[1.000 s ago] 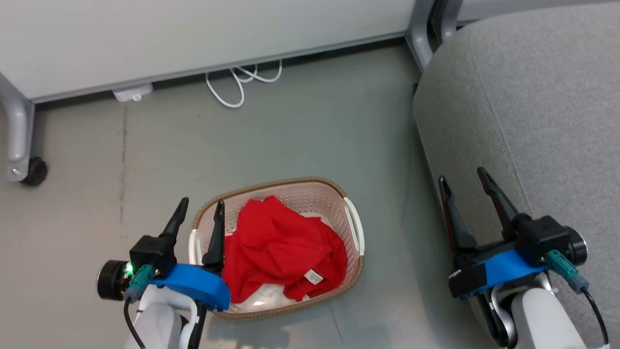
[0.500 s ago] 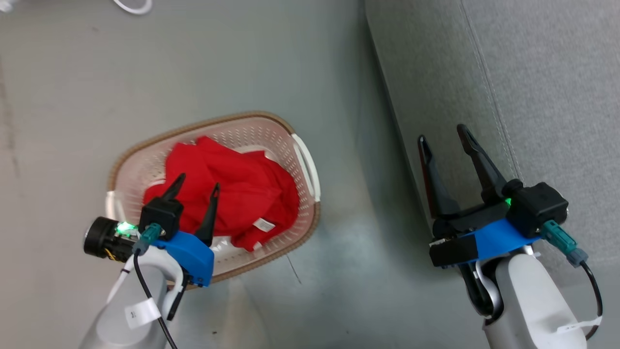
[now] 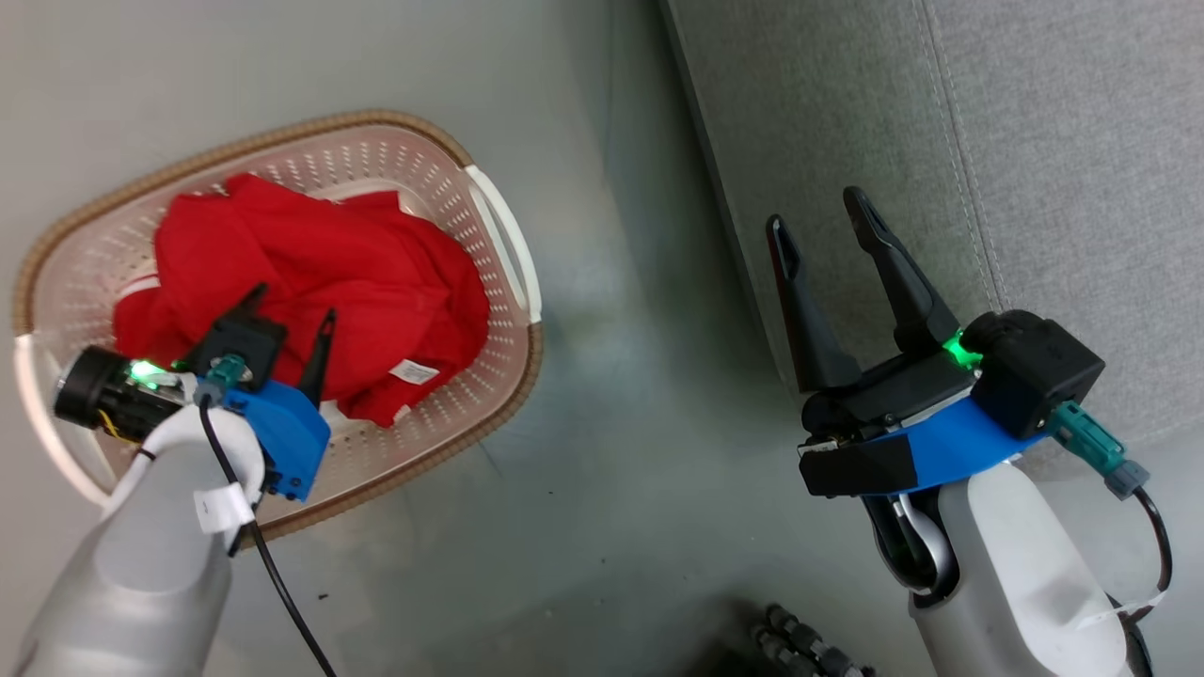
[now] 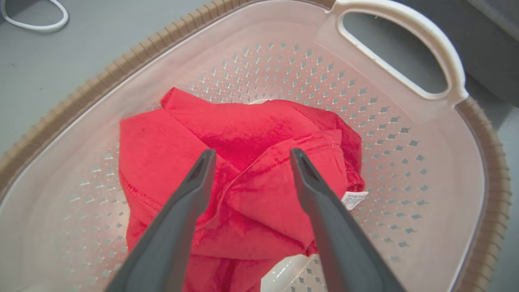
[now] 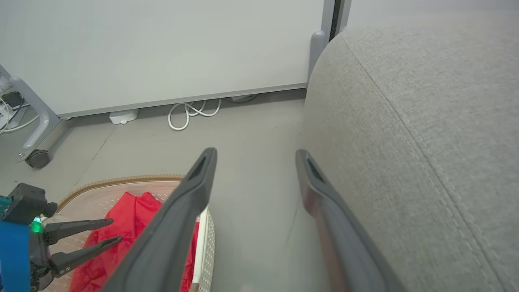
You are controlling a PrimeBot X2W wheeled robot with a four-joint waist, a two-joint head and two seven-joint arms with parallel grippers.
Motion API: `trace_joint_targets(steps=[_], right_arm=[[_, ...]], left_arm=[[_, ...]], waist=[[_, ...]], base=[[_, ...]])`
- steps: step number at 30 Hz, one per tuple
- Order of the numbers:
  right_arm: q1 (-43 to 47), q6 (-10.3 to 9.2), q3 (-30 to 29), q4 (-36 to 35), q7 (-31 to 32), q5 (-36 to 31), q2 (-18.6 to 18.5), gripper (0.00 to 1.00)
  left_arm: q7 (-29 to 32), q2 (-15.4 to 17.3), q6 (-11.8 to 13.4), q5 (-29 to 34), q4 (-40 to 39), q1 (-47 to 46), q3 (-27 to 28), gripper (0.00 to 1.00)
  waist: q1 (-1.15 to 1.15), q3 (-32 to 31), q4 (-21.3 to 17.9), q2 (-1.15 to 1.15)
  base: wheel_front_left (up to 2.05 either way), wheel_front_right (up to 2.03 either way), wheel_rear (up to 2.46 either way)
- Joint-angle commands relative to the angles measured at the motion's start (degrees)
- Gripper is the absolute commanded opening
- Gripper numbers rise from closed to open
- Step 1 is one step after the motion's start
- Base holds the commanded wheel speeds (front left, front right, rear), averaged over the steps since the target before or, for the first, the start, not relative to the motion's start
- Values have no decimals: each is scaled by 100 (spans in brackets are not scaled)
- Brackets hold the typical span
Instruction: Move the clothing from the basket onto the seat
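You have the clothing (image 3: pixel 310 273) crumpled inside the basket (image 3: pixel 282 130), which sits on the floor (image 3: pixel 611 423) to the left of the seat (image 3: pixel 1035 141). In the head view the basket's long axis runs from lower left to upper right, with one white handle (image 3: pixel 508 240) pointing toward the seat. The red heap lies along that line, its white label (image 3: pixel 415 371) at the near edge. Your left gripper (image 3: pixel 293 303) hangs over the heap, fingers spread; contact is unclear. Your right gripper (image 3: pixel 816 211) hovers beside the seat's edge, fingers spread and empty.
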Motion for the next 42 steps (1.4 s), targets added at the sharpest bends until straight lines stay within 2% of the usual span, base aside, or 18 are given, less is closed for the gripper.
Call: trace_joint_targets(steps=[1, 10, 23, 31, 32, 33, 34, 42], right_arm=[[-112, 1, 35, -55, -27, 66, -1, 100], [-188, 1, 242, -143, -28, 243, -2, 100], [-226, 1, 320, -168, -27, 342, -1, 100], [-262, 1, 322, -173, -27, 368, -1, 100], [-268, 1, 324, -171, -28, 375, -1, 100], [-268, 1, 328, -171, -28, 371, -1, 100], [-269, 1, 332, -169, -28, 375, -1, 100], [-260, 1, 303, -150, -28, 391, -1, 100]], left_arm=[[63, 78, -7, 16, 42, -147, -58, 100], [577, 298, 71, 9, 405, -513, -225, 100], [1187, 225, 386, -141, 780, -717, -194, 100], [1251, 187, 433, -169, 804, -805, -256, 100], [1249, 186, 435, -173, 808, -809, -264, 76], [1230, 187, 434, -177, 805, -815, -275, 29], [1209, 192, 432, -186, 806, -816, -283, 0], [1121, 187, 392, -267, 818, -830, -322, 0]], waist=[[-1, 213, -138, 0], [-1, 494, -233, 0], [-1, 629, -269, 0], [-1, 678, -264, 0], [-1, 683, -265, 0], [-1, 687, -266, 0], [-1, 690, -268, 0], [-1, 673, -269, 0]], base=[[0, 0, 0], [0, 0, 0], [0, 0, 0], [0, 0, 0], [0, 0, 0], [0, 0, 0], [0, 0, 0], [0, 0, 0]])
